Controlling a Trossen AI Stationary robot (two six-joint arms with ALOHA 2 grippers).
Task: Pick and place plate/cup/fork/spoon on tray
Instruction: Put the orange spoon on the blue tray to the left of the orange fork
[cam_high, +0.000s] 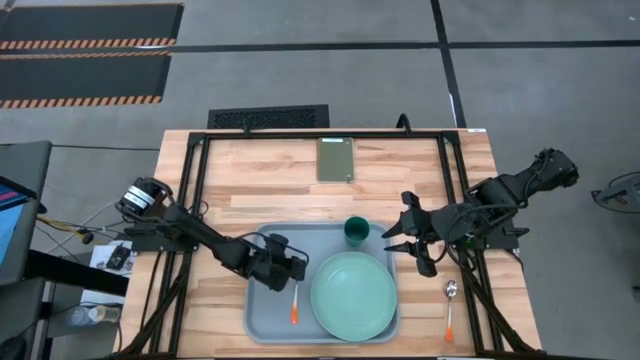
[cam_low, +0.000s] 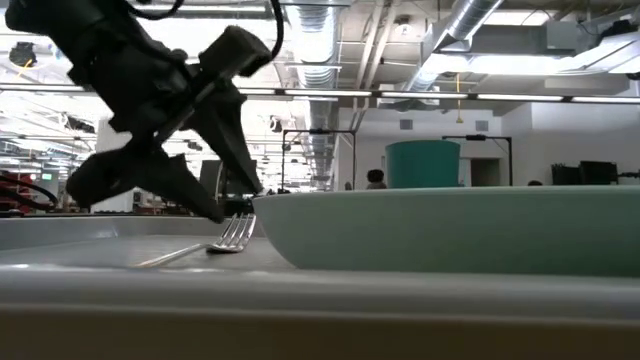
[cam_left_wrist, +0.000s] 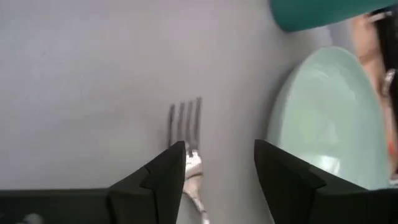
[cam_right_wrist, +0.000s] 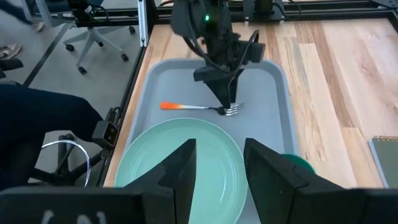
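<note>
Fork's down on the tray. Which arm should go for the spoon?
Right, probably. The spoon lies on the bare table beside the tray, just in front of the right pincer, which is open and empty. The left pincer sits over the fork, across the plate.

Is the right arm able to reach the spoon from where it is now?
Probably yes. The spoon lies alone on the bare table, outside the tray, just in front of the right gripper, which is open and empty. Nothing stands between them.
</note>
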